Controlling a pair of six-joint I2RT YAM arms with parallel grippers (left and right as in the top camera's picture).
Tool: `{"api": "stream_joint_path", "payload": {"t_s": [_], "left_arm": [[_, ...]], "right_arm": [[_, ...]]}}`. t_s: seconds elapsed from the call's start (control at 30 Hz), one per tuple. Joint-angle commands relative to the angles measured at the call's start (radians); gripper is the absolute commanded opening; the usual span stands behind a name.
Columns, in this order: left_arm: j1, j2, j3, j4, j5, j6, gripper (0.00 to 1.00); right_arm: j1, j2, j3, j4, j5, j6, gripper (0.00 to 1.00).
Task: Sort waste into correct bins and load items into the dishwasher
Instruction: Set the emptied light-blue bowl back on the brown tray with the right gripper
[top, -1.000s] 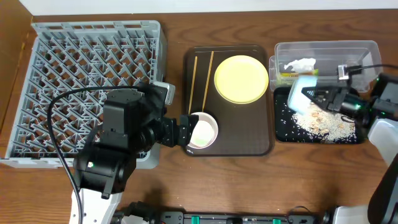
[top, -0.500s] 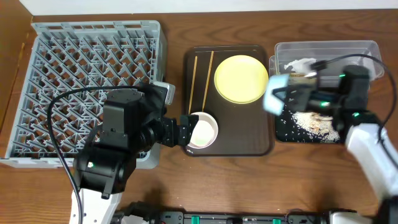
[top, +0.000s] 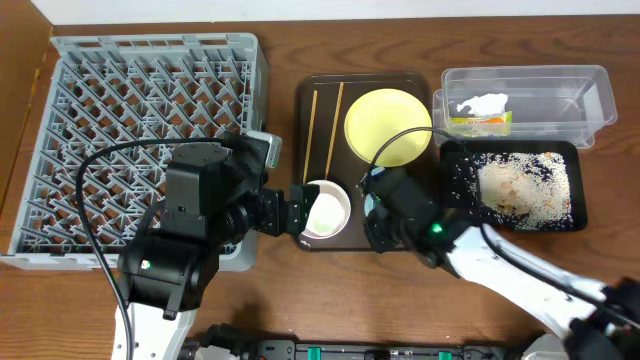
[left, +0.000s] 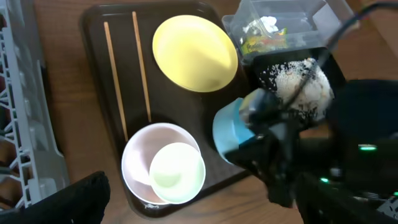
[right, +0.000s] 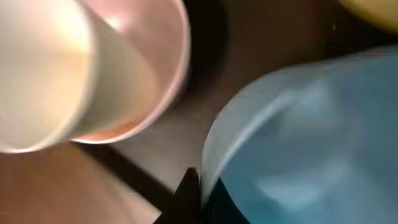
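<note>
My right gripper (right: 198, 186) is shut on the rim of the light blue bowl (right: 298, 137) and holds it low over the brown serving tray, right of the white bowl (top: 327, 209). The blue bowl also shows in the left wrist view (left: 227, 129). A small white cup (left: 177, 172) sits inside the white bowl. My left gripper (top: 299, 213) is open and empty at the white bowl's left rim. The yellow plate (top: 388, 126) and two chopsticks (top: 312, 128) lie on the brown tray. Rice scraps (top: 522, 190) lie in the black tray (top: 452, 212). The tissue (top: 481, 103) and wrapper (top: 480, 123) are in the clear tub (top: 560, 90).
The grey dish rack (top: 120, 110) fills the left of the table, with my left arm over its near right corner. The brown serving tray (top: 420, 235) sits in the middle. My right arm stretches from the lower right across the table's front.
My right arm swung left from over the black tray to the brown tray, carrying the light blue bowl. The rice stays in the black tray. My left arm has not moved.
</note>
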Motion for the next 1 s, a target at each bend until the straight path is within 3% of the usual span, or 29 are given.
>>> {"api": "stream_joint_path", "payload": {"t_s": [0.0, 0.1, 0.13, 0.17, 0.2, 0.23, 0.27, 0.4, 0.63, 0.77, 0.97], "left_arm": [[0.000, 0.001, 0.022, 0.000, 0.014, -0.009, 0.95], [0.000, 0.001, 0.022, 0.000, 0.014, -0.009, 0.95], [0.000, 0.001, 0.022, 0.000, 0.014, -0.010, 0.95], [0.000, 0.001, 0.022, 0.000, 0.014, -0.010, 0.95], [0.000, 0.001, 0.022, 0.000, 0.015, -0.010, 0.95], [0.000, 0.001, 0.022, 0.000, 0.018, -0.010, 0.95], [0.000, 0.001, 0.022, 0.000, 0.018, -0.012, 0.95], [0.000, 0.001, 0.022, 0.000, 0.018, -0.032, 0.96], [0.000, 0.029, 0.020, -0.076, -0.031, -0.043, 0.98], [0.000, 0.101, 0.013, -0.183, -0.156, -0.158, 0.98], [-0.013, 0.270, 0.004, -0.217, -0.171, -0.235, 0.98]], "right_arm": [[-0.005, 0.014, 0.027, -0.011, 0.067, -0.015, 0.01], [-0.005, 0.014, 0.074, -0.074, 0.089, -0.052, 0.05], [-0.005, 0.014, 0.088, -0.099, 0.088, -0.065, 0.13], [-0.005, 0.014, 0.103, -0.134, 0.087, -0.080, 0.40], [-0.003, 0.014, 0.117, -0.164, 0.087, -0.089, 0.52], [-0.003, 0.014, 0.143, -0.220, 0.087, -0.095, 0.61], [-0.003, 0.014, 0.164, -0.259, 0.087, -0.095, 0.63], [-0.011, -0.004, 0.272, -0.378, 0.048, -0.090, 0.63], [-0.116, -0.028, 0.365, -0.415, -0.051, 0.002, 0.56], [-0.214, -0.028, 0.366, -0.434, -0.113, 0.050, 0.55], [-0.341, -0.028, 0.366, -0.449, -0.286, 0.046, 0.54]]}}
